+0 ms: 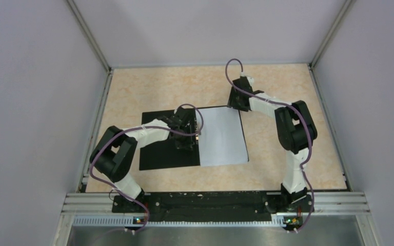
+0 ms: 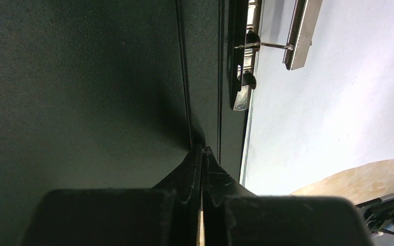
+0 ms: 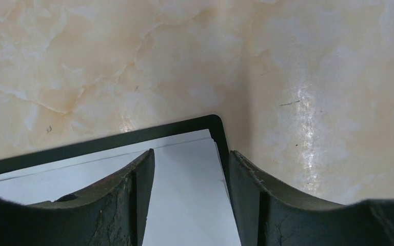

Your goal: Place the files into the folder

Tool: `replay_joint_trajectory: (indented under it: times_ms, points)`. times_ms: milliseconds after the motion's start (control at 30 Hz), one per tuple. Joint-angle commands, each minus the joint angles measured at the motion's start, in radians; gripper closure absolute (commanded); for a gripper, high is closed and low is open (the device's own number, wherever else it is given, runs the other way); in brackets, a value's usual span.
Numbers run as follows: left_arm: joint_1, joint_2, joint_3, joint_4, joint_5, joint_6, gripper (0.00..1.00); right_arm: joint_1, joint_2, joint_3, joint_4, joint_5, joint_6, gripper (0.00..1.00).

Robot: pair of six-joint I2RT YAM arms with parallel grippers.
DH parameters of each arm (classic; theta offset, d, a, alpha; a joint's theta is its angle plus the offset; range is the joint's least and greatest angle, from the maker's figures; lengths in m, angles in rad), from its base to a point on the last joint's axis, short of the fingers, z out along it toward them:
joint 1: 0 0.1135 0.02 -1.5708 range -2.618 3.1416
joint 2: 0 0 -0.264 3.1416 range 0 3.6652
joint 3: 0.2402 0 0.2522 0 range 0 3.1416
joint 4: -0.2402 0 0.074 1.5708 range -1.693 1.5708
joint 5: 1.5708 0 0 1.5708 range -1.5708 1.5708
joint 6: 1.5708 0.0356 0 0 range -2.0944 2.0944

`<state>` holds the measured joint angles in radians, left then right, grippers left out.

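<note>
**A:** Where are the files (image 1: pixel 223 136)?

**B:** They lie flat on the open folder's (image 1: pixel 166 154) right cover, just right of the spine clip (image 2: pixel 241 77). Their edges sit nearly flush with the cover.

**A:** Which way do they run?

**B:** Their long axis is parallel to the clip and their short edges are square to it.

**A:** And the jaws?

**B:** The left gripper (image 2: pixel 202 151) is closed tight, tips on the black inside just left of the clip. The right gripper (image 3: pixel 190 154) is half open and empty, astride the far corner well right of the clip.

**A:** How should it go?

**B:** I'd pin by the clip and nudge that corner gently — a hard push would skew the sheets.
</note>
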<state>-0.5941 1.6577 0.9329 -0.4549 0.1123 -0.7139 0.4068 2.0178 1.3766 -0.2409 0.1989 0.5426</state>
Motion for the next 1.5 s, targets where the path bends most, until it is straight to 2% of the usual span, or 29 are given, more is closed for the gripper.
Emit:
replay_joint_trajectory:
  times_ms: [0, 133, 267, 400, 533, 633, 700, 733, 867, 1067, 1467]
  points:
    - [0.014, 0.002, -0.038, -0.034, -0.075, 0.034, 1.00, -0.008, -0.042, 0.048, -0.041, 0.040, 0.002, 0.42]
    - [0.014, 0.003, -0.036, -0.032, -0.065, 0.037, 1.00, -0.014, -0.129, -0.002, -0.103, 0.014, 0.017, 0.36]
    - [0.013, -0.008, -0.036, -0.029, -0.055, 0.035, 1.00, 0.025, -0.305, -0.214, -0.109, -0.036, 0.032, 0.29]
    - [0.013, -0.017, -0.030, -0.026, -0.046, 0.034, 1.00, 0.134, -0.533, -0.413, -0.142, -0.011, 0.078, 0.28]
    - [0.014, -0.018, -0.026, -0.024, -0.039, 0.032, 1.00, 0.280, -0.706, -0.557, -0.201, 0.015, 0.191, 0.43]
    - [0.014, -0.010, -0.019, -0.023, -0.032, 0.032, 1.00, 0.397, -0.761, -0.604, -0.263, 0.045, 0.298, 0.67]
    - [0.013, -0.006, -0.019, -0.021, -0.030, 0.033, 1.00, 0.487, -0.771, -0.624, -0.285, 0.073, 0.364, 0.82]
    - [0.013, -0.006, -0.019, -0.021, -0.029, 0.032, 1.00, 0.518, -0.771, -0.635, -0.286, 0.075, 0.394, 0.87]
    - [0.014, -0.003, -0.020, -0.021, -0.029, 0.030, 1.00, 0.612, -0.718, -0.655, -0.246, 0.055, 0.466, 0.99]
    - [0.014, -0.007, -0.026, -0.019, -0.028, 0.031, 1.00, 0.694, -0.639, -0.662, -0.194, 0.026, 0.511, 1.00]
    - [0.016, -0.012, -0.034, -0.022, -0.032, 0.029, 1.00, 0.705, -0.535, -0.649, -0.134, 0.063, 0.514, 1.00]
